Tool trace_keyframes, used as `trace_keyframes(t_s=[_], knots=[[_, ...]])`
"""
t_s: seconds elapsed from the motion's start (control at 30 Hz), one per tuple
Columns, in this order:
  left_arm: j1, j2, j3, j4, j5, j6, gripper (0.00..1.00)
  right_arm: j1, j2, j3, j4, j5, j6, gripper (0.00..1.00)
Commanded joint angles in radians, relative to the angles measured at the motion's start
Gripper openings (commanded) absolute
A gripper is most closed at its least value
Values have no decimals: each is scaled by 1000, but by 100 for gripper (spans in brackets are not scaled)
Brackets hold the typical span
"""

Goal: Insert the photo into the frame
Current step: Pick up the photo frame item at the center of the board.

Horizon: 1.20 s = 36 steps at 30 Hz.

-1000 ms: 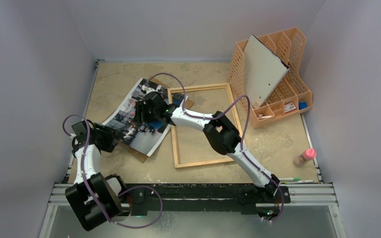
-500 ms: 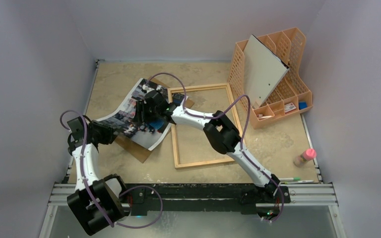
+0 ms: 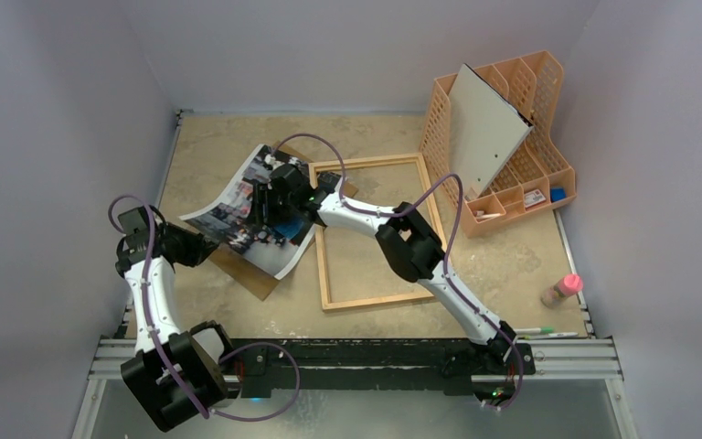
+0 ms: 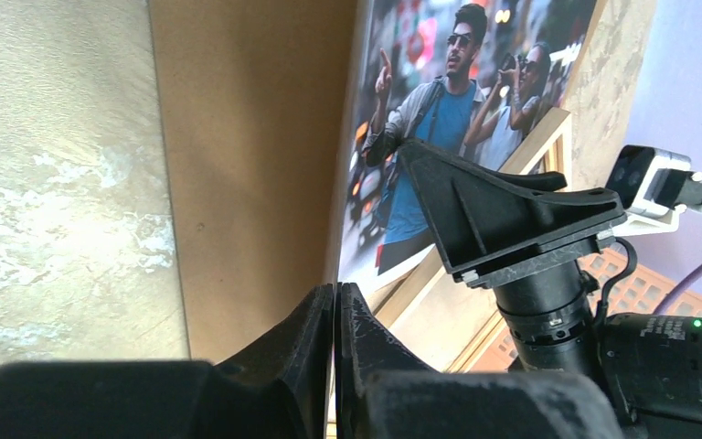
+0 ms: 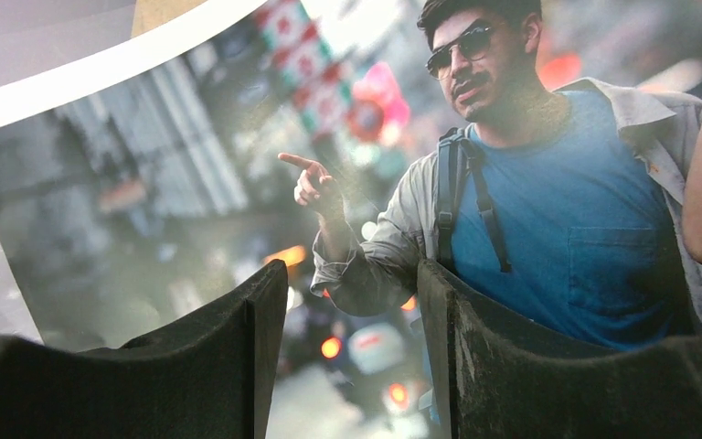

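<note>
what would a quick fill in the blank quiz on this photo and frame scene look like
1. Seen from the top camera, the photo lies to the ___ of the frame, not inside it.
2. The left gripper is shut on the edge of the ___.
3. The right gripper, over the photo, has its jaws ___.
4. The white-grey board leans in the ___ organizer.

Missing words: left; photo; open; orange
</note>
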Motion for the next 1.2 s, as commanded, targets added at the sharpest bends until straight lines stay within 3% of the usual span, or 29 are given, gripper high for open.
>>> trace_keyframes(t_s=[0.0, 0.07, 0.33, 0.53, 0.7, 0.97, 1.17], knots=[[-4, -9, 28, -22, -22, 29, 4, -9, 124, -78, -290, 25, -24, 59], [-4, -6, 20, -12, -22, 32, 0, -11, 125, -77, -287, 22, -24, 58], [-4, 11, 55, -2, -33, 40, 0, -11, 94, -91, -275, -15, -40, 61], [-4, 47, 262, -38, -193, 100, 0, -20, -69, -112, -288, -31, -77, 77], [-4, 78, 457, -87, -272, 198, 0, -45, -213, -125, -314, -22, -81, 80], [-18, 136, 652, -165, -233, 282, 0, -63, -366, -120, -335, 27, -112, 81], [-50, 150, 719, -178, -109, 296, 0, -65, -432, -135, -354, 106, -121, 81]])
